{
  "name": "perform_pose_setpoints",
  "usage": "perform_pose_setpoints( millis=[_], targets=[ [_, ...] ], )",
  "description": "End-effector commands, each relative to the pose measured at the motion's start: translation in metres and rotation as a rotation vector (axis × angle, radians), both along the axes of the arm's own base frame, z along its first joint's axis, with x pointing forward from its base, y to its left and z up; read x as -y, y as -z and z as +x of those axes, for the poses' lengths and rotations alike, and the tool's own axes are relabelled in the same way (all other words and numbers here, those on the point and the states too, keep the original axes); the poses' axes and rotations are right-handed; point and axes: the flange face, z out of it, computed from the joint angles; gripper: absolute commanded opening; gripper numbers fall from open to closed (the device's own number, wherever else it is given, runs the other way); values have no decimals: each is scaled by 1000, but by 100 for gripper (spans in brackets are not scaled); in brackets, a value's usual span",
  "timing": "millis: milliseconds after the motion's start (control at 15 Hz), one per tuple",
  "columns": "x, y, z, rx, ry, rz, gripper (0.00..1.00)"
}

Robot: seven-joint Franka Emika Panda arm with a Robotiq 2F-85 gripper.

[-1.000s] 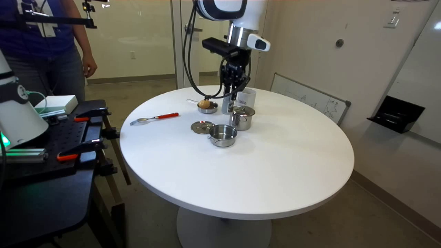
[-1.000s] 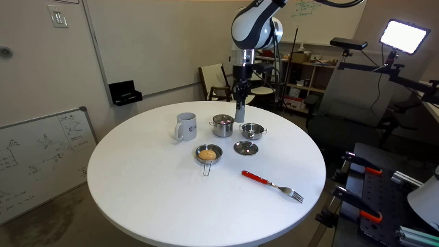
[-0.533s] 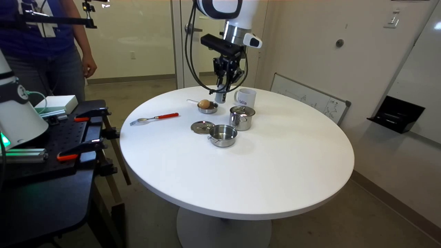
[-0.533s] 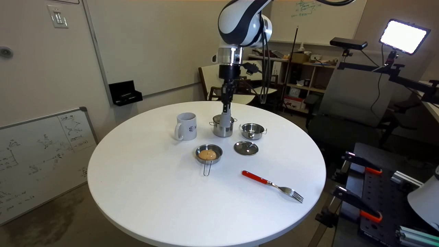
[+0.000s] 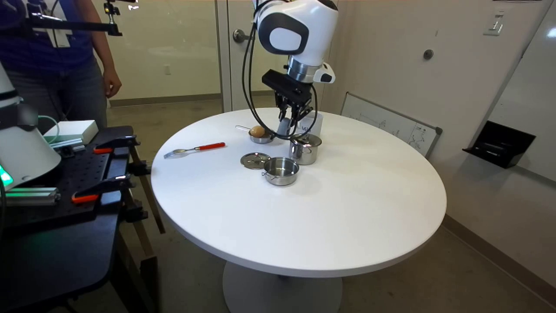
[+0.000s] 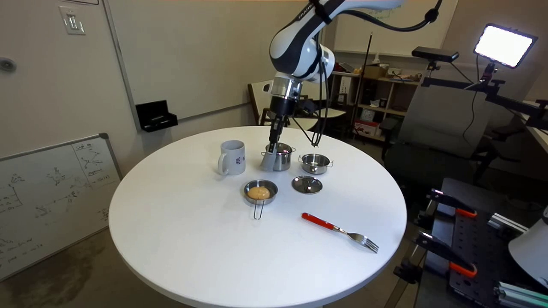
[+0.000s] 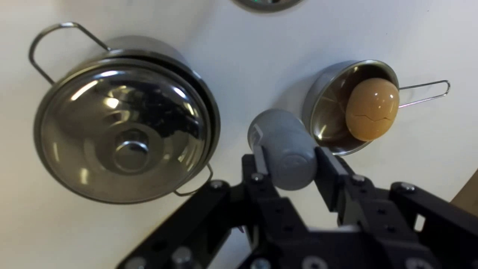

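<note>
My gripper (image 7: 291, 161) is shut on a grey cylinder (image 7: 282, 138), one finger on each side near its end. Tilted, the cylinder (image 6: 269, 161) hangs beside the lidded steel pot (image 6: 282, 159); whether it touches the table cannot be told. In the wrist view it lies between that pot (image 7: 123, 127) and a small steel pan (image 7: 328, 108), overlapping the pan's rim from this angle. A brown egg (image 7: 372, 110) with a crack line sits in the pan. Seen from outside, the gripper (image 5: 290, 120) partly hides a white mug (image 5: 319, 124).
On the round white table (image 6: 205, 252) stand the mug (image 6: 233, 159) and an open steel pot (image 6: 316, 164). A loose lid (image 6: 307, 184) lies near that pot. A red-handled fork (image 6: 317, 221) rests farther off. Cables (image 5: 249, 87) loop down beside the arm.
Still gripped, the cylinder has travelled from behind the lidded pot round to its mug side. It rose around midway, then lowered again, and now leans whereas it was upright before. Other objects have stayed put.
</note>
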Motion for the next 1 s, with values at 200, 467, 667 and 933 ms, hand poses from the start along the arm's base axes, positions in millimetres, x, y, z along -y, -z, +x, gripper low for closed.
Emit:
perform_pose_setpoints(
  millis=[200, 467, 667, 933],
  targets=[
    [-17, 14, 9, -17, -78, -117, 11],
    [-27, 10, 9, -33, -119, -186, 11],
    [-28, -1, 4, -116, -133, -178, 11],
    [-25, -19, -13, -316, -190, -177, 11]
  ],
)
